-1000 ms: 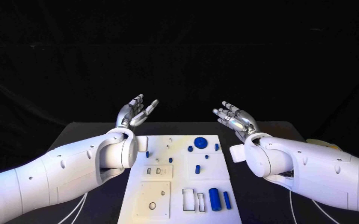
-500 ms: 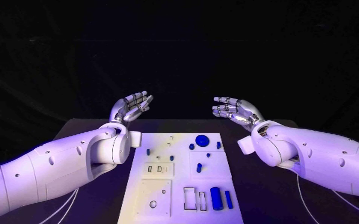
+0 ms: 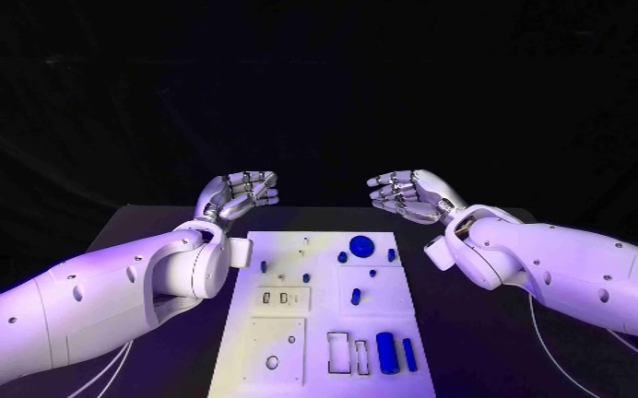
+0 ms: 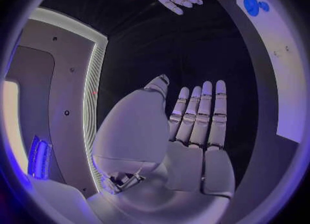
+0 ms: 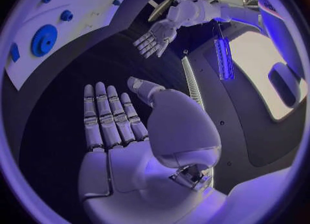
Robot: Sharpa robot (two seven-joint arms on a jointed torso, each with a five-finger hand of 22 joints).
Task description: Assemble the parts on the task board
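Hands empty: left hand (image 3: 240, 193) and right hand (image 3: 411, 193) hover with fingers half-curled, beyond task board (image 3: 295, 322); blue parts (image 3: 383, 352) untouched below and nearer. Judged pre-grasp; next, lower one hand onto a part

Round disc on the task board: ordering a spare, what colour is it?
Blue, clearest in the head view.

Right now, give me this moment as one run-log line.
left hand: empty, raised beyond task board | right hand: empty, raised | parts: untouched on board
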